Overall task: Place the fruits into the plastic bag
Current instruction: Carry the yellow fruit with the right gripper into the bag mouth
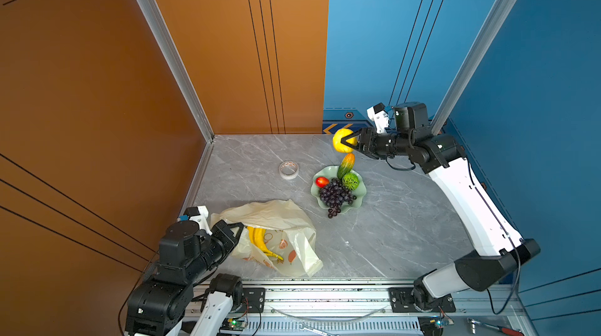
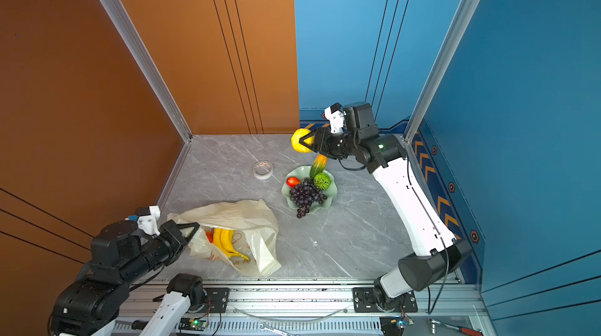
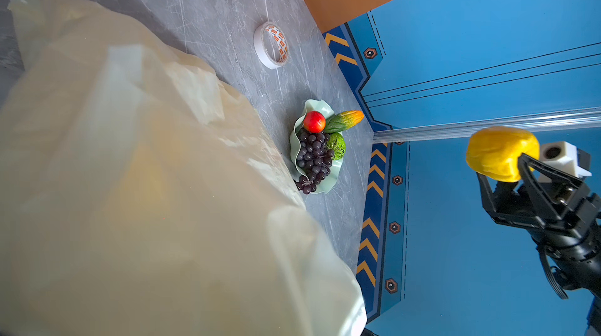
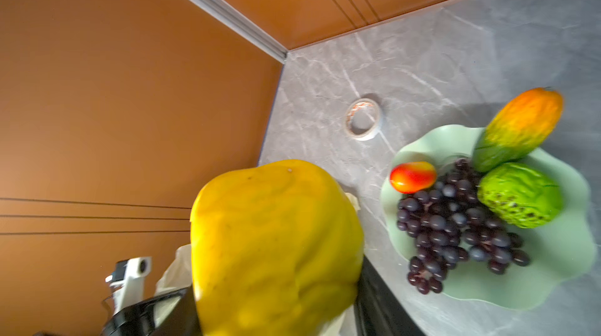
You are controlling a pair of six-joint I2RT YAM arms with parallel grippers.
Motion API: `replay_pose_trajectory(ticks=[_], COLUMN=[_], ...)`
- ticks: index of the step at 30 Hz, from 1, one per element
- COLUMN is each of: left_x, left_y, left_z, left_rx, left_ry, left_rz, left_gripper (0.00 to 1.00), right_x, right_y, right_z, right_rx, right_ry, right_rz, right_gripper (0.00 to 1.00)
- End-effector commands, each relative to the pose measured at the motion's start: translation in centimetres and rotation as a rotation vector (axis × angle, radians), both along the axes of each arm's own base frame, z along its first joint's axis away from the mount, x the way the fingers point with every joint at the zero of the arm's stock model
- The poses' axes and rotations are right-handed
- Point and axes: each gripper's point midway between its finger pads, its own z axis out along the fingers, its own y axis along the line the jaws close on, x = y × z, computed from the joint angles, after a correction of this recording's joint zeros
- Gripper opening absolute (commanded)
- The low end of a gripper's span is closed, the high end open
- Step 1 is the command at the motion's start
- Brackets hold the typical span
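The grey table [image 1: 406, 220] filled the lower middle of both top views. The plastic bag [image 1: 276, 214] lay on it in the lower left part, crumpled, with its mouth facing the left claw [image 1: 241, 226]. That claw was clenched on the bag's edge, and in the left wrist view the thin bag hung right in front of the camera. The pale green dish [image 1: 359, 199] sat on the table near the middle, well apart from the bag. A bunch of dark grapes [image 1: 336, 196] lay in the dish, and its tail end hung over the near rim. The bananas [image 1: 258, 240] were inside the bag, showing through its mouth. Above the dish in the picture, the right claw [image 1: 348, 144] was grasping the yellow fruit [image 1: 340, 139], holding it up in the air near the back edge of the table. The long green and orange fruit [image 1: 345, 165] leaned on the dish's far rim. The green ball [image 1: 350, 181] sat in the dish just beside it, touching the grapes. The red fruit [image 1: 322, 182] sat at the dish's left side. A tape roll [image 1: 289, 169] lay on the table, left of the dish.
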Motion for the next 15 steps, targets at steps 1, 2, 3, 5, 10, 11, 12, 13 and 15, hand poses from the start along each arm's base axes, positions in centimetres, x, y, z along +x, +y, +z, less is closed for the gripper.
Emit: replay_pose_trajectory(ticks=[1,2,3,5,10,11,12,13,15], left_x=[0.4,0.5,0.6,0.9,1.4,1.4,1.5,1.6,1.8], left_y=[-0.5,-0.6,-0.6,-0.8,-1.1,-1.1,-1.1,-1.2,-1.3], left_z=[1.1,1.2,1.2,1.4,1.7,1.8,1.9,1.9,2.1], left_rx=[0.002,-0.002,-0.007,-0.020,-0.032,-0.033,-0.036,-0.037,-0.040], left_ry=[-0.037,-0.040,-0.043,-0.050,-0.059,-0.061,-0.063,-0.063,-0.067], left_rz=[-0.038,-0.038,-0.038,-0.038,-0.046,-0.047,-0.049,-0.051,-0.052], left_gripper=[0.00,0.00,0.00,0.00,0.00,0.00,0.00,0.00,0.00], right_x=[-3.7,-4.8,-5.6,-7.6,-12.9,-13.9,-14.6,-15.4,-16.8], right_y=[2.8,3.7,4.4,6.3,11.4,12.3,13.0,13.7,14.8], right_z=[4.1,4.3,4.5,4.3,2.0,1.4,0.8,0.2,-1.3], right_rx=[0.186,0.202,0.213,0.216,0.174,0.157,0.144,0.129,0.090], right_ry=[-0.032,-0.024,-0.020,-0.006,0.049,0.058,0.066,0.075,0.094], right_rz=[0.147,0.181,0.212,0.284,0.480,0.514,0.543,0.574,0.626], right_gripper=[0.53,0.53,0.53,0.53,0.53,0.53,0.53,0.53,0.53])
